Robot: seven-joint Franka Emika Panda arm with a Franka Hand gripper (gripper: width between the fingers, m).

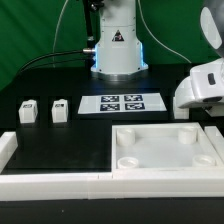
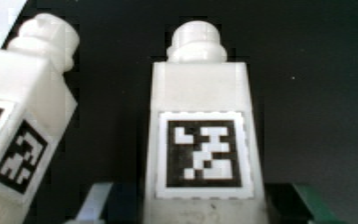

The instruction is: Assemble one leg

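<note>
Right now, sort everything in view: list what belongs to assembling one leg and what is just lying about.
For the job: the gripper, closed; the leg it grips; the white tray-like part with corner sockets.

Lying about: the neighbouring leg; two spare legs on the exterior view's left; the marker board.

No words or numbers are legible. Black-and-white fiducial tags sit on the leg (image 2: 201, 150), a second leg (image 2: 16, 140) and the marker board (image 1: 122, 102). A dark triangular sign marks the robot base (image 1: 118, 40).
</note>
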